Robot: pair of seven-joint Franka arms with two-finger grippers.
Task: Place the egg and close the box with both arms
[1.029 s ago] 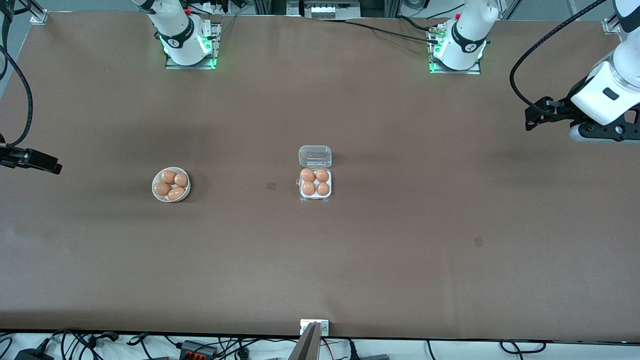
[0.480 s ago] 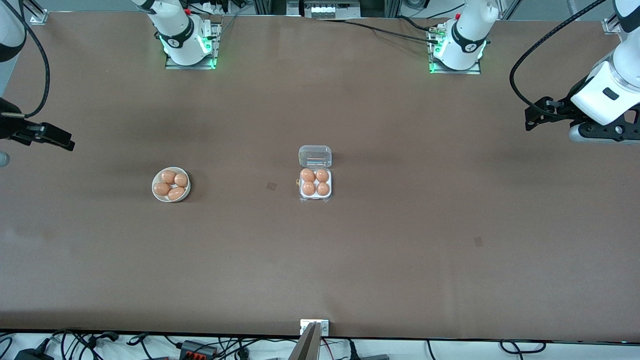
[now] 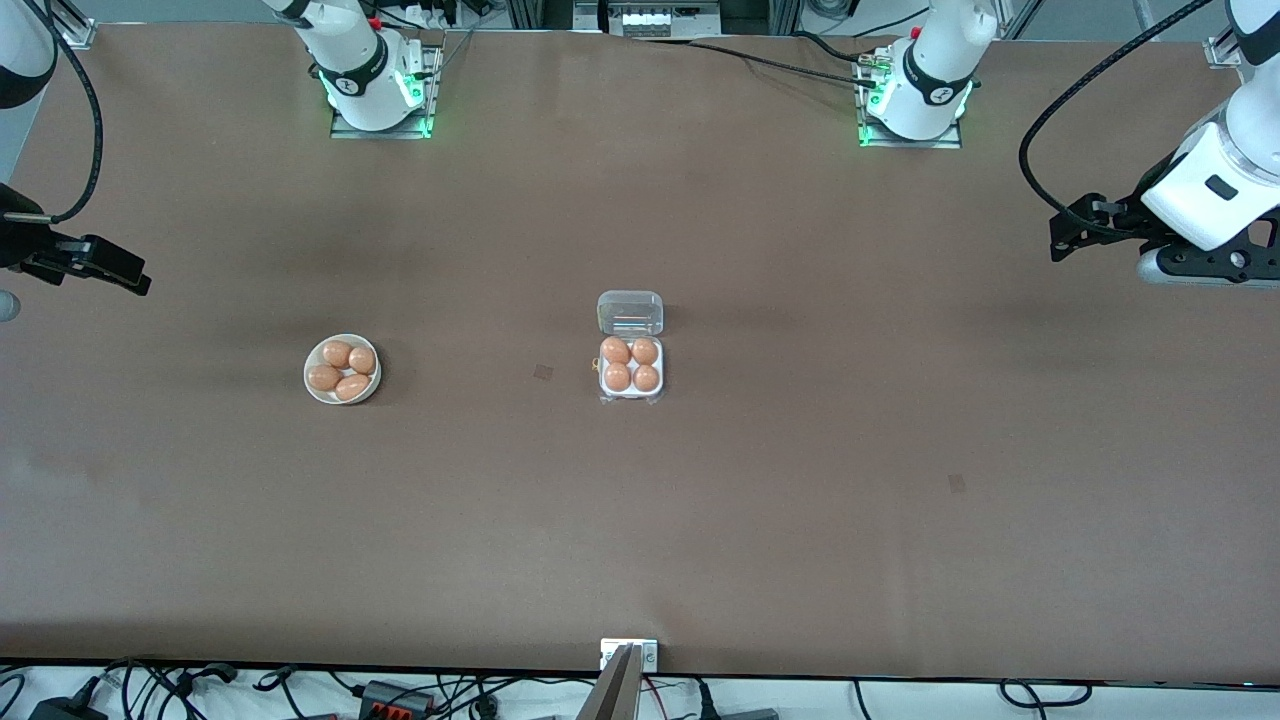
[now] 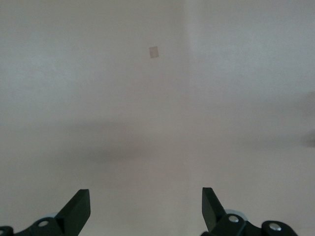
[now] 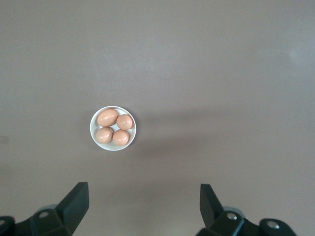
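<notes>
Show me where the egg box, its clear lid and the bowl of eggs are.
egg box (image 3: pixel 631 394): front view, white front rim of the tray.
clear lid (image 3: pixel 630 312): front view, middle of the open lid.
bowl (image 5: pixel 93 129): right wrist view, white rim beside the eggs.

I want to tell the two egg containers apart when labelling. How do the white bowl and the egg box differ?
The bowl is round, while the box is square with rounded corners. The bowl has no lid; the box has a clear lid hinged open and lying flat. In the bowl the eggs lie loosely together; in the box each sits in its own cell. The bowl lies toward the right arm's end of the table, the box mid-table. Both are white and hold four orange-brown eggs.
</notes>
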